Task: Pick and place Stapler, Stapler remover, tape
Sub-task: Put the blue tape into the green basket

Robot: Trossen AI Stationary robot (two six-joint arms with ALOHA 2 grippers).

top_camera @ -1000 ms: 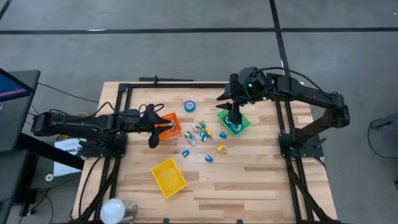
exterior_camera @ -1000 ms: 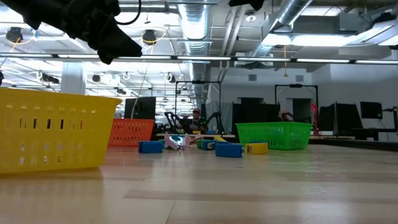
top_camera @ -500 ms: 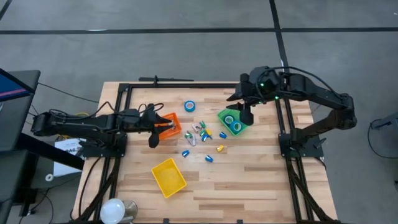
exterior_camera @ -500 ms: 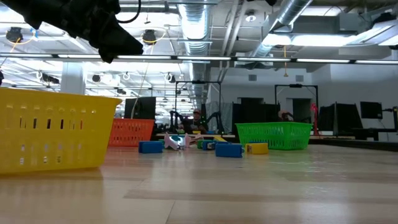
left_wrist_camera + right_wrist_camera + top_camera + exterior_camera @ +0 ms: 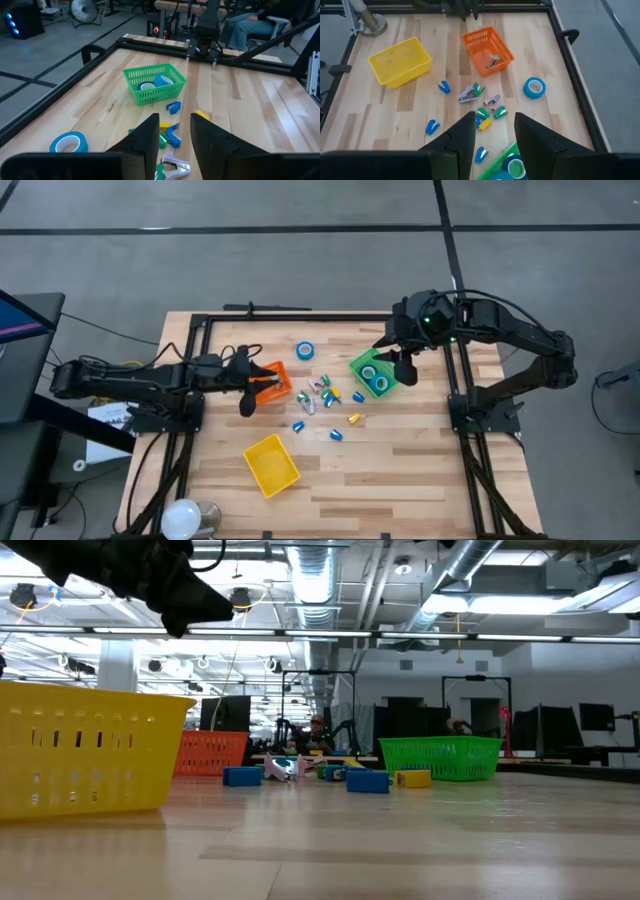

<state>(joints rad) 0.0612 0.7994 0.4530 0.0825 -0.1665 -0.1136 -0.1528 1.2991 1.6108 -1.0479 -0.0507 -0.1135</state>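
My right gripper (image 5: 403, 370) hangs empty, jaws a little apart, beside the green bin (image 5: 375, 374), the last loose tape (image 5: 305, 351) lying well left, nearer my left gripper (image 5: 247, 406).

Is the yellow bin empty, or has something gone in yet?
Empty, as far as shows. The high view and right wrist view show only the bare floor of the yellow bin, with no stapler or tape inside.

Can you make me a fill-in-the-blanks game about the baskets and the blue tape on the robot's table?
1. Two tape rolls lie in the ___ basket.
2. The yellow basket holds ___.
3. One tape roll lies on the ___, outside any basket.
4. The left tool hangs beside the ___ basket.

Missing words: green; nothing; table; orange
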